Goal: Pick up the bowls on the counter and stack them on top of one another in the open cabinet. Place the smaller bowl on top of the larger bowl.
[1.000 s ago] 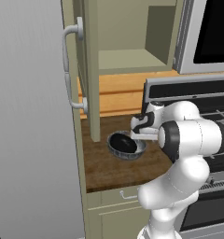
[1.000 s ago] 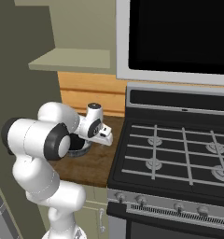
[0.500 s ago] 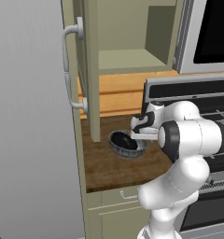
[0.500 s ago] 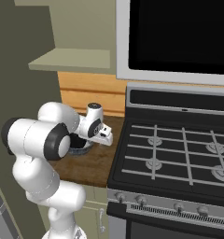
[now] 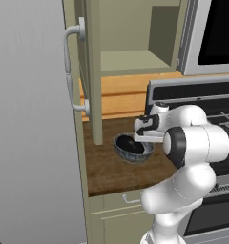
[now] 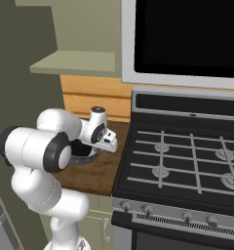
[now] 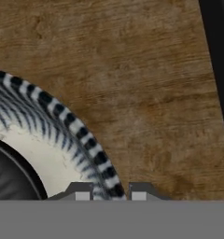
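no readable text or labels anywhere

Bowls: two, one larger bowl point(image 5: 125, 152), grey-blue and ribbed, and one smaller bowl point(image 5: 132, 145), solid black, both on one counter point(image 5: 116, 169) of dark wood grain. Wall cabinets: one open cabinet point(image 5: 128, 62) with one tall door and one white curved handle point(image 5: 71, 71) on that door. Also one stove point(image 6: 187, 166) with four burners partly showing in the right base view, one microwave point(image 6: 187, 39) above it, one robot arm with one gripper point(image 7: 110, 190).
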